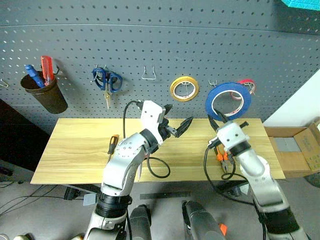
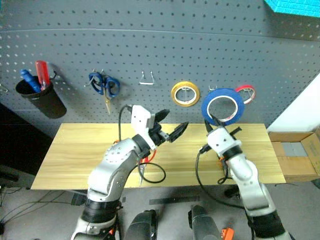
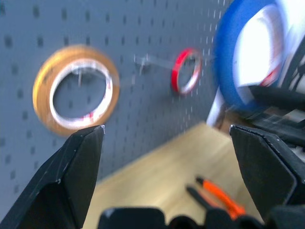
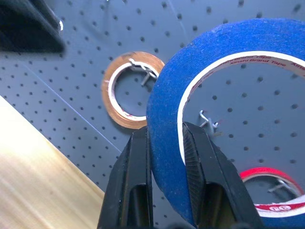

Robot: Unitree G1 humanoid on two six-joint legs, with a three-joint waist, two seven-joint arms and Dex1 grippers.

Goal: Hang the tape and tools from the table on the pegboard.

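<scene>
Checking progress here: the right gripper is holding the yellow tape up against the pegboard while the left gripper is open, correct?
Not quite. The right gripper holds the blue tape, as the right wrist view shows; the yellow tape already hangs on the pegboard. The left gripper is open.

On the pegboard (image 1: 160, 45), taken from the yellow roll (image 1: 184, 88): the empty hook (image 1: 148, 74) hangs to its left, the scissors (image 1: 107, 82) further left, and the cup (image 1: 44, 91) holding two handled tools furthest left; the thin roll (image 1: 247, 85) hangs to its right. The tape (image 1: 228, 100) is up in front of the board between the yellow roll and the thin roll. Below the yellow roll stands the table (image 1: 75, 150), with the screwdriver (image 1: 113, 144) lying on it down to the left and the pliers (image 1: 223, 160) down to the right
</scene>
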